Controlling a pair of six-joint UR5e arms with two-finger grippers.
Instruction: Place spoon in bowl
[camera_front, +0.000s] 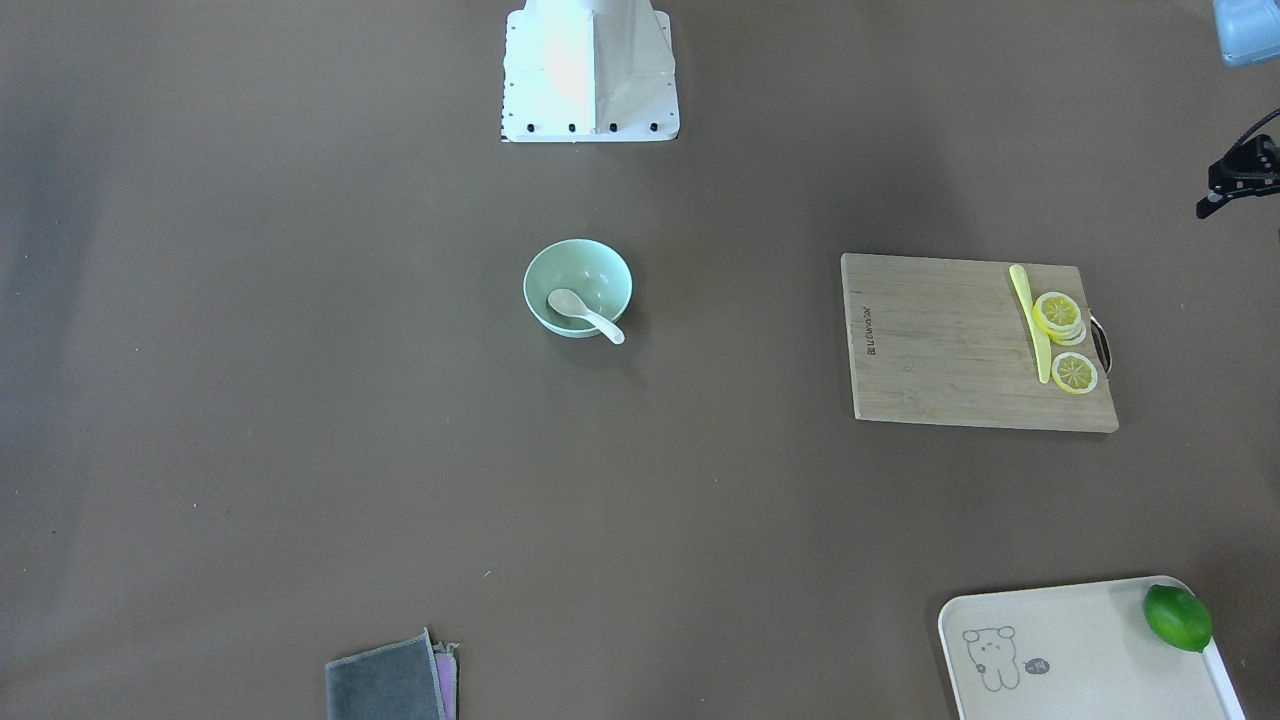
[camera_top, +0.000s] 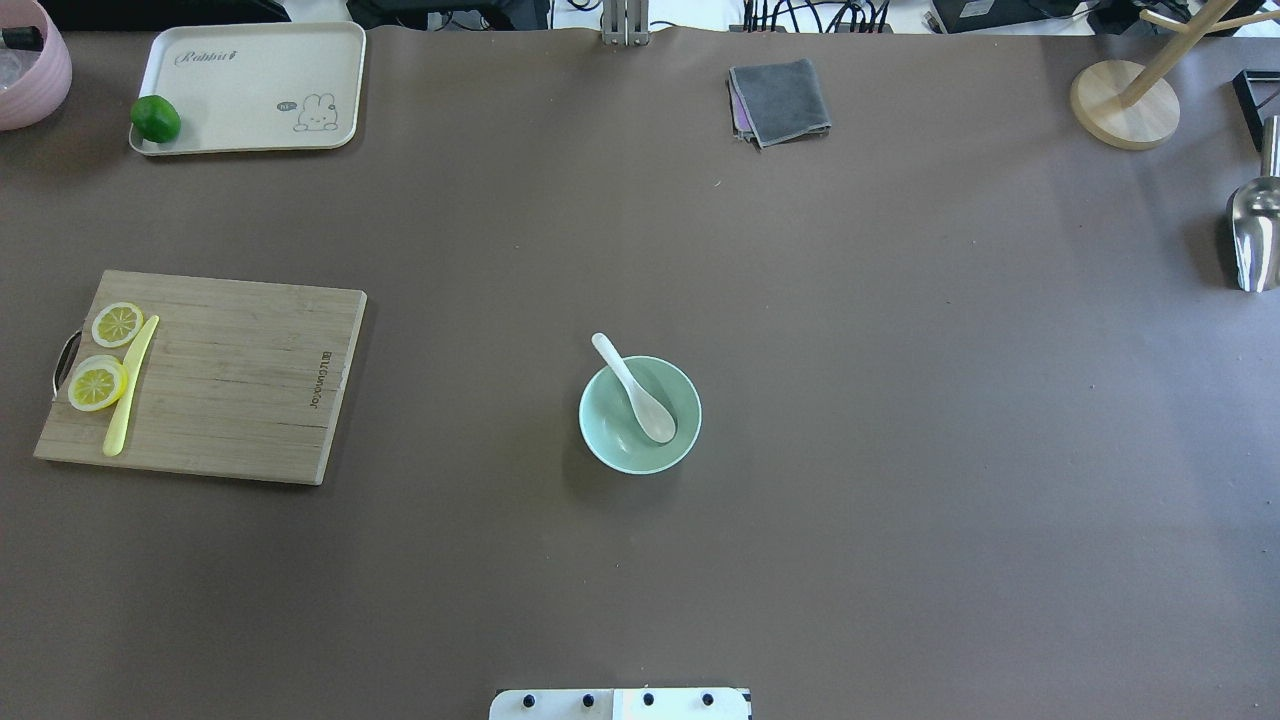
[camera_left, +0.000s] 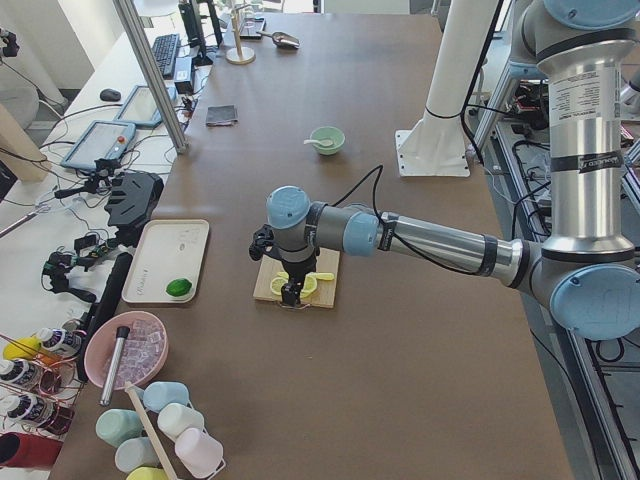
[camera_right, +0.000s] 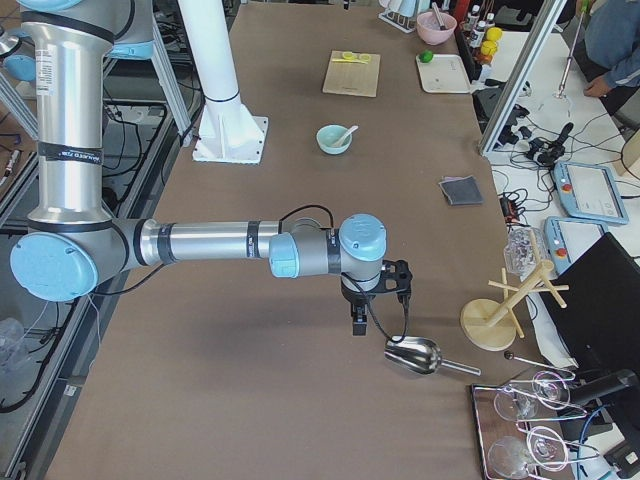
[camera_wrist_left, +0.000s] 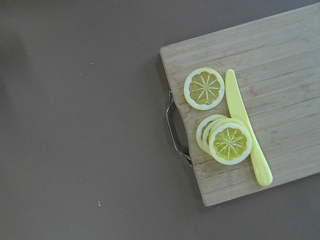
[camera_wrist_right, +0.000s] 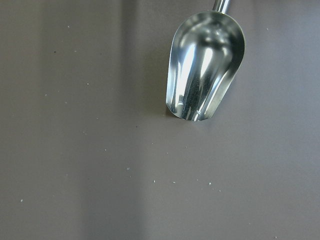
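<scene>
The white spoon (camera_top: 640, 395) rests in the pale mint-green bowl (camera_top: 610, 445) at the table's middle. Its scoop lies inside and its handle leans over the rim. Both also show in the front view, the spoon (camera_front: 585, 312) and the bowl (camera_front: 600, 265). My left gripper (camera_left: 292, 297) hangs over the handle end of the cutting board, far from the bowl. My right gripper (camera_right: 358, 322) hangs near a metal scoop, also far from the bowl. Neither wrist view shows fingers. I cannot tell whether either gripper is open or shut.
A wooden cutting board (camera_top: 230, 380) with lemon slices (camera_top: 97, 383) and a yellow knife (camera_top: 128, 385) lies at the left. A tray (camera_top: 250, 90) holds a lime (camera_top: 155, 118). A grey cloth (camera_top: 780, 100), a wooden stand (camera_top: 1125, 100) and a metal scoop (camera_top: 1255, 235) lie farther off.
</scene>
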